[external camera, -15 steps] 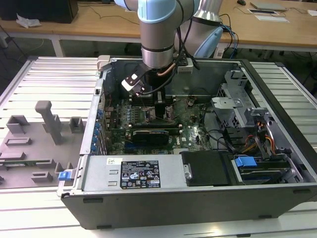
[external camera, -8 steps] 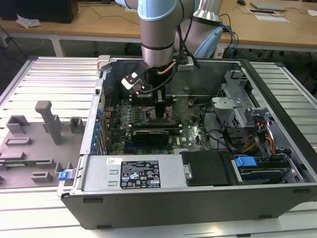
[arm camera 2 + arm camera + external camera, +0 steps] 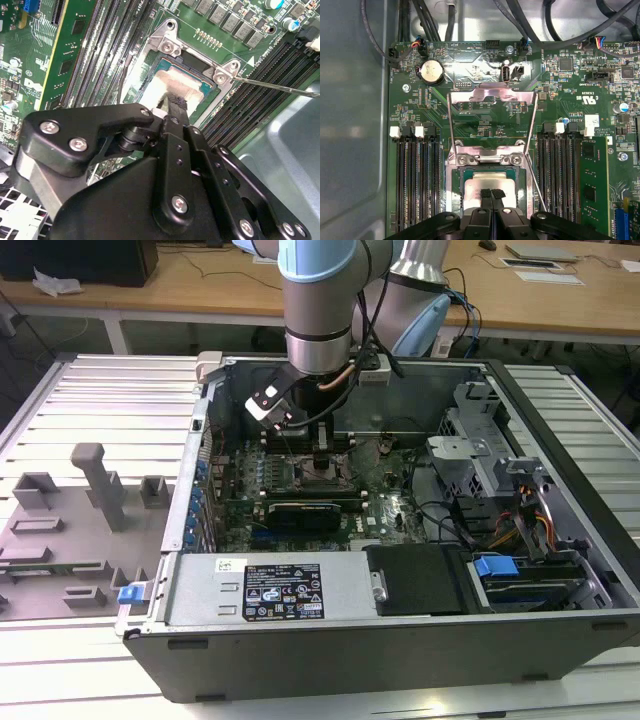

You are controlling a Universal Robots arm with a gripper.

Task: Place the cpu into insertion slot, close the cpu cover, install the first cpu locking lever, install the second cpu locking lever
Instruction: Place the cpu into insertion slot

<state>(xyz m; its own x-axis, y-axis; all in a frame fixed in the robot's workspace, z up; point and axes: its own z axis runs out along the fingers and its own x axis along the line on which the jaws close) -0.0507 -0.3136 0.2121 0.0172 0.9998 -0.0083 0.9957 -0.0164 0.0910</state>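
First wrist view: the cpu (image 3: 489, 180) lies flat in the insertion slot (image 3: 454, 192), pale metal top up, near the middle of the green circuit board (image 3: 485, 127). The gripper (image 3: 492, 196) stands right over it, its two black fingers pressed together with nothing between them and their tips on or just above the chip's top; I cannot tell if they touch it. The cpu cover (image 3: 492, 95) is swung open, away from the chip, hinged at the slot's edge. A thin wire locking lever (image 3: 536, 186) slants free beside the slot. Long memory slots (image 3: 415, 180) run along both flanks, and a round coin cell (image 3: 432, 72) sits toward the board's far corner.

The second wrist view looks past the gripper's black body and shows the slot's silver corner brackets with their screws, which the first wrist view shows less plainly.

The exterior view takes in the whole open computer case (image 3: 400, 640) lying on a ribbed metal table (image 3: 60, 400), the arm reaching straight down into it, and grey fixture blocks (image 3: 100, 485) at the table's edge on the exterior view's left.
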